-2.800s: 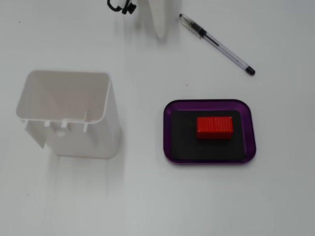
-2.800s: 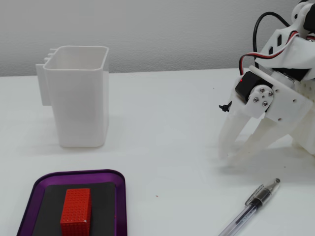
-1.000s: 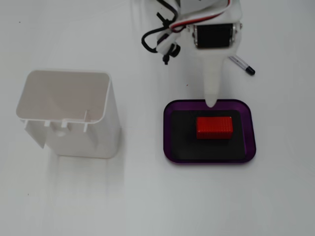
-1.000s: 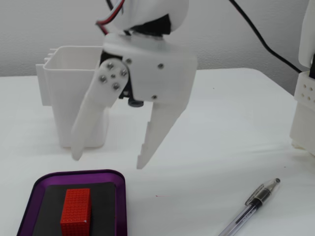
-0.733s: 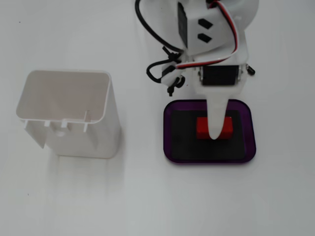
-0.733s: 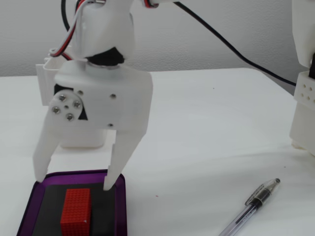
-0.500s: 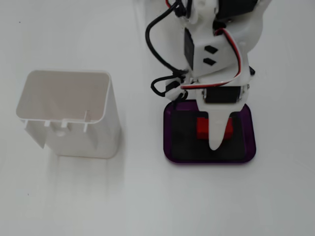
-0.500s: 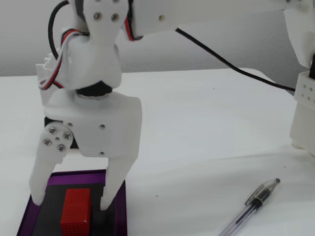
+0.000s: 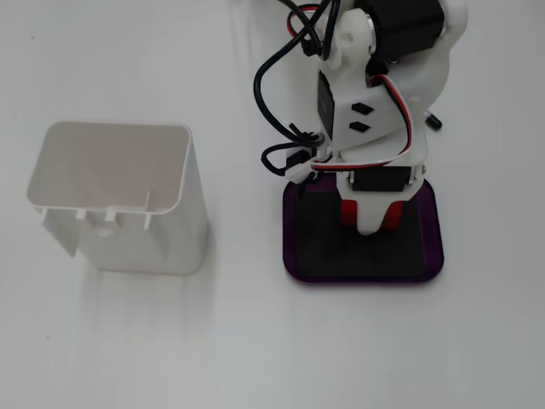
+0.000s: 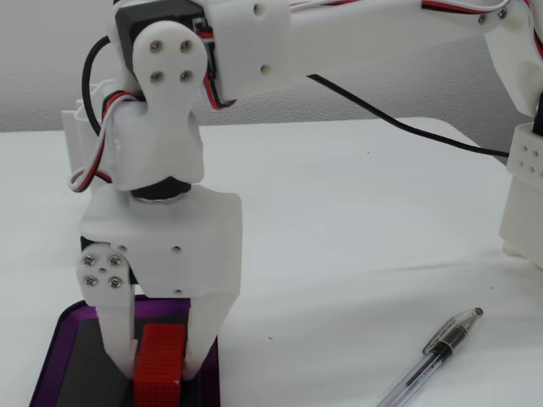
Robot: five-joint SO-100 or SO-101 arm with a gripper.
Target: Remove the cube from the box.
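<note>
The red cube [image 9: 347, 213] lies in the purple box [image 9: 438, 247], mostly covered by the white arm from above. In a fixed view from the side, the cube [image 10: 159, 360] stands between the two white fingers [image 10: 117, 335], which press on both its sides. My gripper [image 10: 159, 371] is shut on the cube, which still sits low over the black floor of the box [image 10: 72, 373]. From above, the gripper [image 9: 372, 215] points straight down at the box's middle.
A tall white container [image 9: 119, 200] stands left of the box, and the arm hides most of it [image 10: 76, 127] in the side view. A clear pen [image 10: 433, 352] lies on the table, only its tip [image 9: 434, 122] showing from above. The arm's base [image 10: 526, 170] stands at the right.
The gripper has come down over the box, lowered around the cube and shut on it. The cube has shifted a little sideways between the fingers.
</note>
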